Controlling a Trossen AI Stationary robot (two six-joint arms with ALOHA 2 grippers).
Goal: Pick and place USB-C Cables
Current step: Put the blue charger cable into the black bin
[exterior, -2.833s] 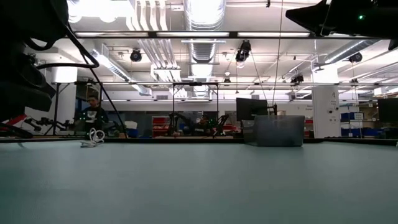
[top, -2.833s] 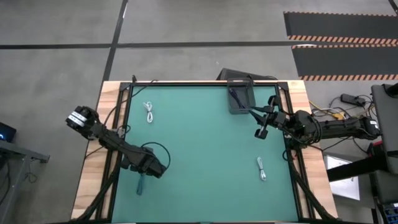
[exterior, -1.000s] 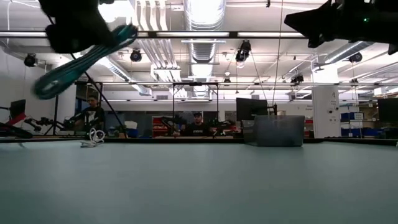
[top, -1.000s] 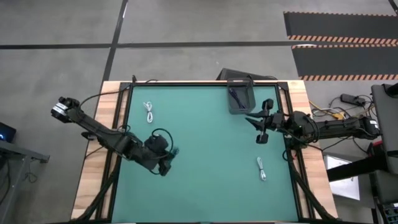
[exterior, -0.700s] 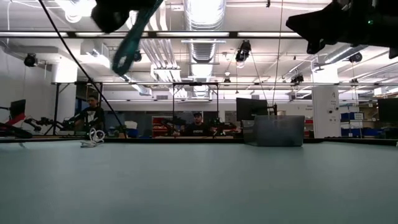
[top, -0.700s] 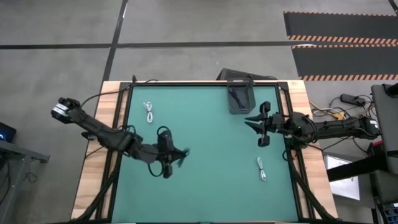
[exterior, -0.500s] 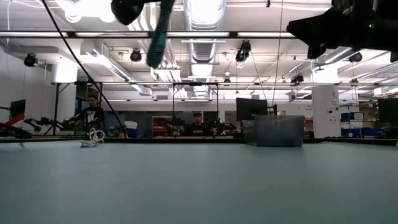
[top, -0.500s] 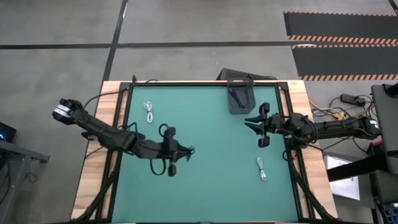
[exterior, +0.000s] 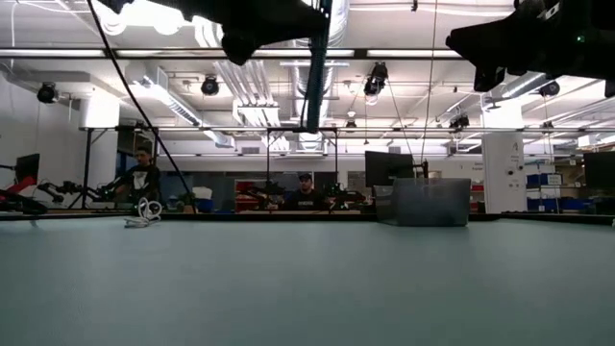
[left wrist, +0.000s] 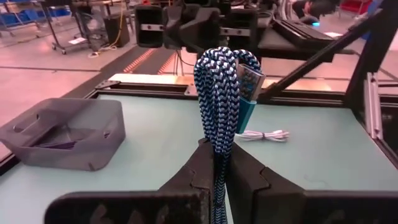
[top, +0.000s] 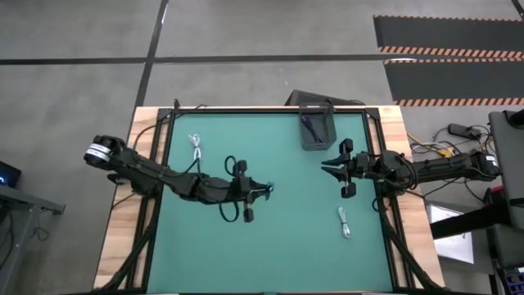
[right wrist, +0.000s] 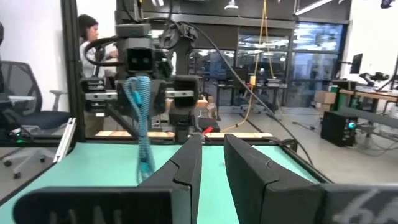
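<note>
My left gripper (top: 255, 190) is over the middle of the green table, shut on a teal-blue braided USB-C cable (left wrist: 217, 93). In the low view the cable (exterior: 314, 77) hangs high above the mat. My right gripper (top: 326, 164) hovers at the right, near the grey bin (top: 318, 129), fingers pointing left; they stand slightly open with nothing between them (right wrist: 212, 140). A white coiled cable (top: 196, 147) lies flat at the far left. A light grey cable (top: 345, 222) lies at the near right. Something dark lies in the bin. My left gripper pinches the folded teal-blue bundle between its two fingers, partway along its length (left wrist: 217, 142), several strands together. The looped end and a silver plug (left wrist: 250, 81) stick out past the fingertips. The cable is lifted clear of the table and runs on from the fingers.
The bin (left wrist: 62, 130) stands at the far edge, right of centre. A black frame and wooden border (top: 147, 205) run around the green mat (top: 286, 246). People sit at benches behind the table (exterior: 306, 197).
My left gripper has carried the teal-blue cable from the left part of the mat toward the table's right, to about its middle, after closing on it. The cable, slanted a second ago in the low view, now hangs nearly straight.
</note>
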